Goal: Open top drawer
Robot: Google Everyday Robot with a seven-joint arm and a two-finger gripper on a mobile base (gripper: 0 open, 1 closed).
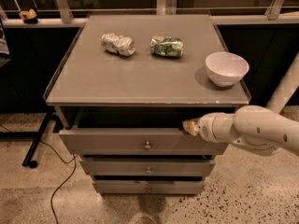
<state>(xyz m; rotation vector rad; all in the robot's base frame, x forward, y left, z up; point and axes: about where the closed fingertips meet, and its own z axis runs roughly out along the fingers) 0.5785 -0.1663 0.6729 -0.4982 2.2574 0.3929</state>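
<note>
The top drawer (117,141) is the widest grey drawer, just under the cabinet top, with a small round metal knob (147,146) at its centre. It stands pulled out a little, with a dark gap above its front panel. My gripper (190,127) comes in from the right on a white arm (252,129). Its tan tip sits at the upper edge of the drawer front, right of the knob.
On the grey cabinet top (145,83) lie a crushed silver can (117,44), a crushed green can (167,46) and a white bowl (226,68). Two narrower drawers (147,167) sit below. A black stand leg and cable (39,141) are on the floor at left.
</note>
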